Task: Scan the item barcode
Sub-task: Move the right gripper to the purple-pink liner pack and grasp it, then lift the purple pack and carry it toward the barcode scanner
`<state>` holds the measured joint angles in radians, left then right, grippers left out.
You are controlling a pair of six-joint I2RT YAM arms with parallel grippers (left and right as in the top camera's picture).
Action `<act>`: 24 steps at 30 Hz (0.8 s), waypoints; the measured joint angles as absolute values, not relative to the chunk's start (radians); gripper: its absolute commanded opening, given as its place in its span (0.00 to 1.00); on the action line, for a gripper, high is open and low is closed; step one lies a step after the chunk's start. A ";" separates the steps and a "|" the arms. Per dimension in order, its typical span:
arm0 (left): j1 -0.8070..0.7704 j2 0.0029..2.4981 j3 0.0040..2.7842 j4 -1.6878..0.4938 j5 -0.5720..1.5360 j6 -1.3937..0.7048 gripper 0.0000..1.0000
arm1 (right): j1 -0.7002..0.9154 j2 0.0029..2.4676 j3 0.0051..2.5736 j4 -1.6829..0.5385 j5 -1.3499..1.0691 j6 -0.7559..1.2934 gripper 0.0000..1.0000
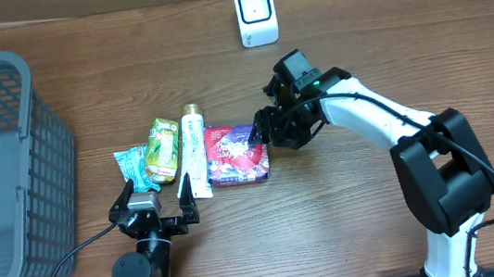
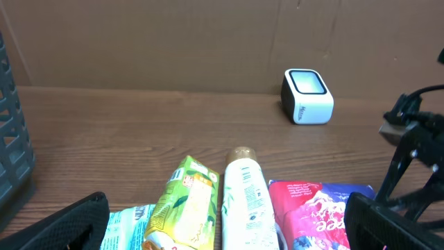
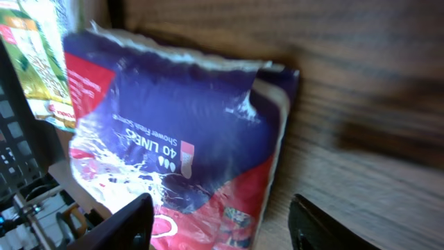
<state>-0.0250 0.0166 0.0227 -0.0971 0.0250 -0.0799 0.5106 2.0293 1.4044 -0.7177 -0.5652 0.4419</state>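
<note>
Nothing is scanned yet: the right gripper [image 1: 260, 135], half open, straddles the 3 o'clock edge of the red packet [image 1: 233, 155] without clamping it, the left gripper [image 1: 155, 196] is wide open and empty, and the scanner [image 1: 256, 13] waits at 12 o'clock.

Scanner [image 1: 256, 13] behind the packet row [image 1: 196, 154] (basket [image 1: 56, 179] leftward)

White right arm [image 1: 374, 110] with black joints, cable and end effector [image 1: 257, 140] (green light at wrist); left arm [image 1: 143, 253] all black

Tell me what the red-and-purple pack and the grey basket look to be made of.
Red-and-purple pack: thin plastic film, glossy, judging by its crinkles and bright highlights.
Grey basket: probably moulded plastic, matte, with an open lattice wall and no shine.
</note>
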 measured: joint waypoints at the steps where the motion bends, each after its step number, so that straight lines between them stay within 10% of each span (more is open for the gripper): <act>1: -0.025 0.017 0.023 -0.097 0.025 -0.080 1.00 | 0.516 2.034 1.404 -0.718 -0.567 0.444 0.54; 6: -0.025 0.017 0.023 -0.097 0.025 -0.080 1.00 | 0.532 2.038 1.389 -0.673 -0.573 0.471 0.47; 14: -0.025 0.017 0.023 -0.097 0.025 -0.080 1.00 | 0.530 2.038 1.350 -0.638 -0.579 0.513 0.04; 24: -0.025 0.017 0.023 -0.097 0.025 -0.080 0.99 | 0.417 1.991 1.350 -0.795 -0.532 0.480 0.04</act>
